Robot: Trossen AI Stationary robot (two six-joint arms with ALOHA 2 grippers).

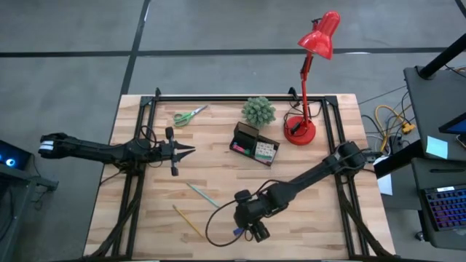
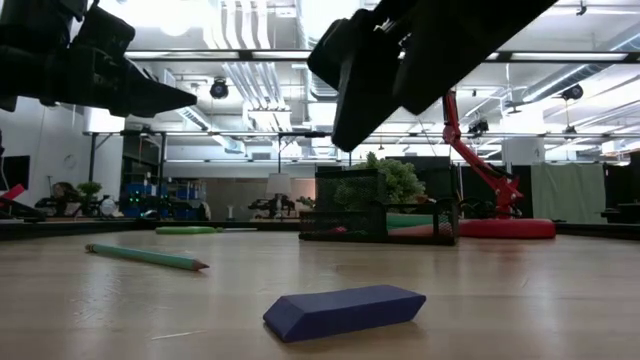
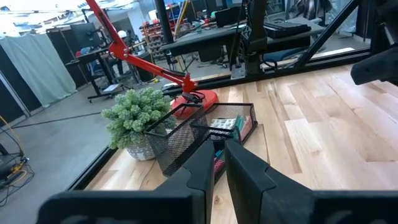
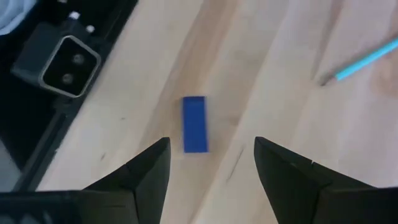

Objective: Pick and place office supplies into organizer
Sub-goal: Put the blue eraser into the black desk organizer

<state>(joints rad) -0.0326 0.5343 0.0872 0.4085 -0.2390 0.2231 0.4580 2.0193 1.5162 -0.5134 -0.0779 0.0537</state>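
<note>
The black mesh organizer (image 1: 256, 144) near the middle of the table, beside the potted plant (image 1: 259, 111), already holds the white dotted cube (image 1: 266, 151) and something pink, so the job looks partly done. Loose on the wood are the green-handled scissors (image 1: 189, 116) at the far side, the teal pen (image 1: 203, 195), the yellow pencil (image 1: 188, 222) and a blue eraser (image 4: 194, 124) at the near edge. The right gripper (image 4: 211, 163) hangs above that eraser with jaws spread wide and empty, likely the next pick, while the left gripper (image 1: 186, 151) waits at the left, jaws nearly closed on nothing
</note>
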